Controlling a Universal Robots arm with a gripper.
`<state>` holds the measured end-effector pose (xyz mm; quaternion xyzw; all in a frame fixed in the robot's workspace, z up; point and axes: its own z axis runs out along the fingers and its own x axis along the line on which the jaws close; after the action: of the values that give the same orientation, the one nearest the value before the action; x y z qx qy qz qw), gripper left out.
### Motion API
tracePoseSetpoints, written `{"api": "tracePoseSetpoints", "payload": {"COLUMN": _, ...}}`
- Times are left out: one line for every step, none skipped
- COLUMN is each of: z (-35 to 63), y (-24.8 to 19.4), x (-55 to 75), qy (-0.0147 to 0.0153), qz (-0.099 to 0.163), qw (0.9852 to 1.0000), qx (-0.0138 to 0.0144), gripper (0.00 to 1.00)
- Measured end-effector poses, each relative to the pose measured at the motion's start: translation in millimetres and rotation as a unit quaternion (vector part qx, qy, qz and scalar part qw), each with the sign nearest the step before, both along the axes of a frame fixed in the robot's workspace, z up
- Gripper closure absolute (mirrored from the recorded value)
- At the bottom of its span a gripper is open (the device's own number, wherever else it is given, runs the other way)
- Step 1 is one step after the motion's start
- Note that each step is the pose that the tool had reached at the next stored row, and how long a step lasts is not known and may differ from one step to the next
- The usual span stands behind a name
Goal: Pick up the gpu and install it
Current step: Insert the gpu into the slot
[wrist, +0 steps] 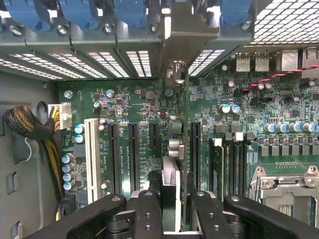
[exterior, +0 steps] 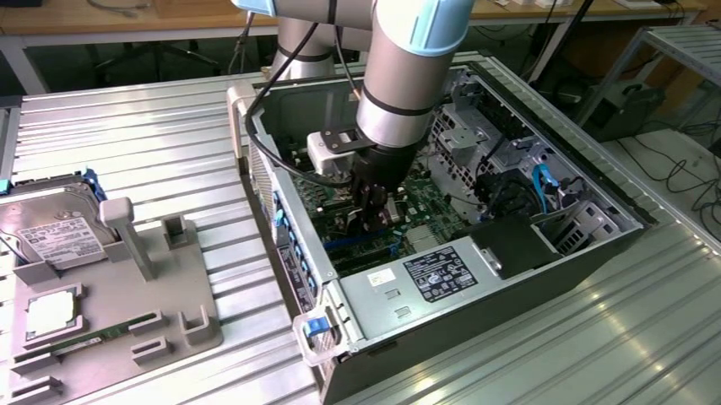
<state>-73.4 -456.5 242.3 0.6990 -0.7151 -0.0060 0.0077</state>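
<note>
The table [exterior: 169, 126] is shiny ribbed metal. The computer case [exterior: 496, 312] is dull grey and black metal. The board [wrist: 144, 99] inside is green and a bit glossy, with black plastic slots [wrist: 133, 154] and one white one [wrist: 91, 154]. The gripper [wrist: 169, 209] looks like matt black plastic. The tray [exterior: 147, 278] is dull grey plastic. The hard drive [exterior: 51, 232] is smooth silver metal with a paper label.

Grey arm [exterior: 397, 93], light-blue caps, black claw [exterior: 376, 221]

The arm [exterior: 400, 76] reaches steeply down from above, its grey forearm with pale blue joint caps ending in a black wrist; the gripper [wrist: 170, 199] points straight downward; its black fingers [wrist: 149, 211] stand close together, clamped on a card.
</note>
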Motion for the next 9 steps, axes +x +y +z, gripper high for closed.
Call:
{"api": "tracePoseSetpoints", "payload": {"z": 0.0, "y": 0.0, "x": 0.0, "qy": 0.0000, "qz": 0.000, "qw": 1.0000, "qx": 0.0000, "gripper": 0.72}}
{"api": "tracePoseSetpoints", "payload": {"z": 0.0, "y": 0.0, "x": -0.1, "qy": 0.0000, "qz": 0.000, "qw": 1.0000, "qx": 0.0000, "gripper": 0.72}}
{"api": "tracePoseSetpoints", "payload": {"z": 0.0, "y": 0.0, "x": -0.1, "qy": 0.0000, "qz": 0.001, "qw": 1.0000, "qx": 0.0000, "gripper": 0.72}}
{"api": "tracePoseSetpoints", "payload": {"z": 0.0, "y": 0.0, "x": -0.1, "qy": 0.0000, "qz": 0.002, "qw": 1.0000, "qx": -0.0001, "gripper": 0.72}}
{"api": "tracePoseSetpoints", "payload": {"z": 0.0, "y": 0.0, "x": -0.1, "qy": 0.0000, "qz": 0.002, "qw": 1.0000, "qx": -0.0001, "gripper": 0.72}}
{"api": "tracePoseSetpoints", "payload": {"z": -0.1, "y": 0.0, "x": 0.0, "qy": 0.0000, "qz": 0.003, "qw": 1.0000, "qx": -0.0002, "gripper": 0.72}}
{"api": "tracePoseSetpoints", "payload": {"z": -0.2, "y": 0.0, "x": -0.1, "qy": 0.0000, "qz": 0.003, "qw": 1.0000, "qx": -0.0002, "gripper": 0.72}}
{"api": "tracePoseSetpoints", "payload": {"z": -0.3, "y": 0.0, "x": 0.0, "qy": 0.0000, "qz": 0.004, "qw": 1.0000, "qx": -0.0002, "gripper": 0.72}}
{"api": "tracePoseSetpoints", "payload": {"z": -0.3, "y": 0.0, "x": -0.1, "qy": 0.0000, "qz": 0.005, "qw": 1.0000, "qx": -0.0002, "gripper": 0.72}}
